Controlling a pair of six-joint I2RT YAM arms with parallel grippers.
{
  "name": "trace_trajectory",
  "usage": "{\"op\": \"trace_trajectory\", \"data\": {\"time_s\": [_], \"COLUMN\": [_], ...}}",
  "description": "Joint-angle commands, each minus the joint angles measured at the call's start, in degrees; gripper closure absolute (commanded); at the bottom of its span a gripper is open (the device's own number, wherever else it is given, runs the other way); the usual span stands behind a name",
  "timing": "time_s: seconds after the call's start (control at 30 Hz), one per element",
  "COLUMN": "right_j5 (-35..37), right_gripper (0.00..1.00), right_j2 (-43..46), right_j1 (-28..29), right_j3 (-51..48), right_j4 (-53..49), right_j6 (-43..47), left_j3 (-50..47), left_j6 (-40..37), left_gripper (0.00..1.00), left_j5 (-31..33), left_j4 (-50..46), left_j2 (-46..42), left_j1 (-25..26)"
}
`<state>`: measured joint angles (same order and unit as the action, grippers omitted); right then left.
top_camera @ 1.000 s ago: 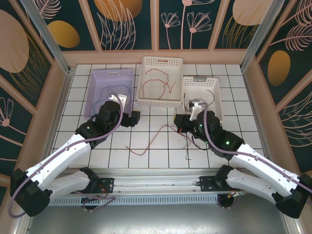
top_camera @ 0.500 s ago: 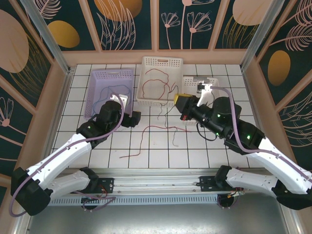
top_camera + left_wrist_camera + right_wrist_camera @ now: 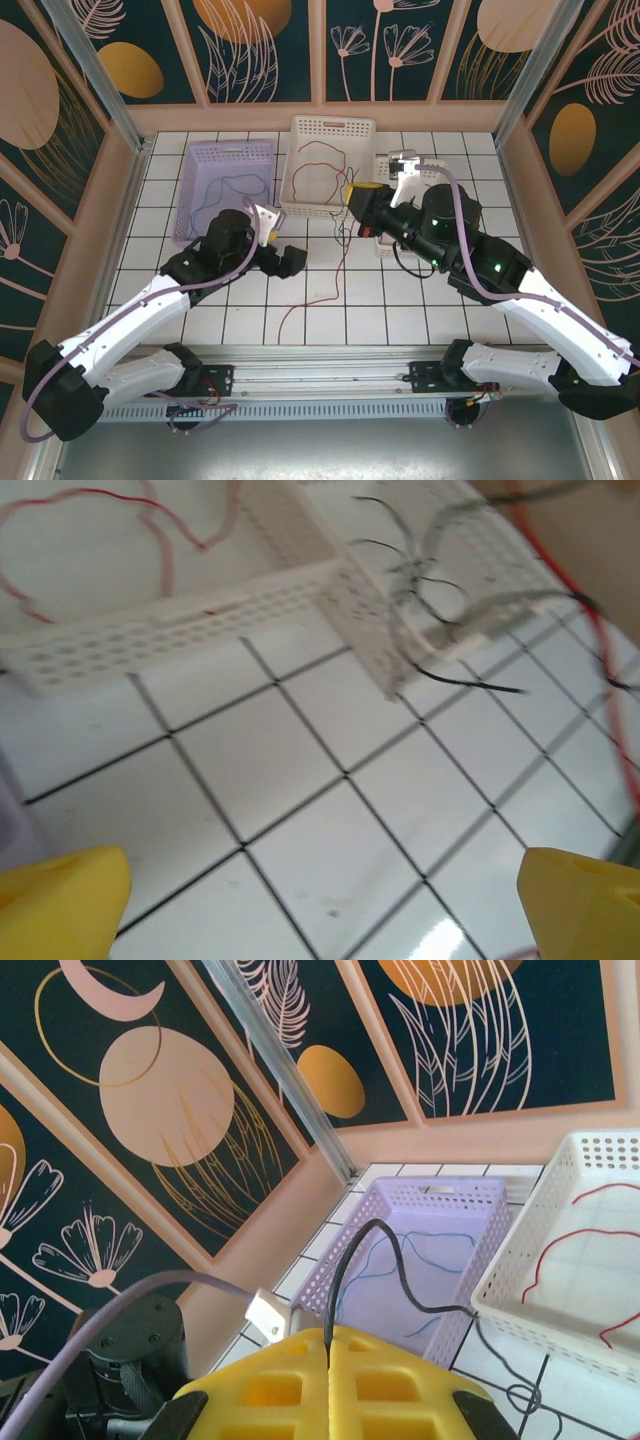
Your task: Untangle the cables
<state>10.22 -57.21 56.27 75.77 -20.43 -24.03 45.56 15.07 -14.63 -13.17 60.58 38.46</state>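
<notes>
The right gripper (image 3: 327,1350) has its yellow jaws pressed together on a black cable (image 3: 329,1305), which rises out of the seam between them, arches over, and drops away ahead and to the right. Beyond those jaws sits a lilac basket (image 3: 430,1192) with a blue cable (image 3: 445,1238) lying inside. In the top view a red cable (image 3: 341,272) trails from just below the right jaws down onto the table (image 3: 420,310) and on toward the near edge. Whether the jaws also pinch it cannot be told. The left gripper (image 3: 320,910) hangs low over the tiles with its jaws wide apart and nothing between them. Ahead of these jaws and to their left stands the middle basket (image 3: 180,620), holding a second red cable (image 3: 200,546). Ahead and to their right is the right basket (image 3: 370,630), touching the middle one at the corner. Dark cables (image 3: 470,683) hang in front of its wall, and one strand hangs above the tiles just beside it.
</notes>
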Motion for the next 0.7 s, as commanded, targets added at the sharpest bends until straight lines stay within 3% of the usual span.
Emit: {"op": "trace_trajectory", "data": {"time_s": [0.0, 0.2, 0.4, 0.67], "right_j5": [-0.29, 0.25, -0.49, -1.31], "right_gripper": [1.0, 1.0, 1.0, 1.0], "right_j2": [-0.09, -0.25, -0.71, -1.59], "right_j1": [0.42, 0.42, 0.43, 0.46], "right_j3": [2.24, 2.52, 3.2, 3.51], "right_j4": [0.52, 0.72, 0.83, 1.17], "right_j6": [1.88, 2.64, 2.63, 2.5], "left_j3": [-0.47, -0.46, 0.15, 1.24], "left_j6": [-0.48, -1.27, -0.6, 5.38], "left_gripper": [0.01, 0.02, 0.01, 0.01], "left_j5": [-9.87, -11.29, -9.79, -8.95], "left_j4": [3.05, 2.97, 3.15, 7.96], "left_j2": [0.28, 3.64, 7.17, 9.17], "left_j1": [1.58, 6.47, 8.12, 10.97]}}
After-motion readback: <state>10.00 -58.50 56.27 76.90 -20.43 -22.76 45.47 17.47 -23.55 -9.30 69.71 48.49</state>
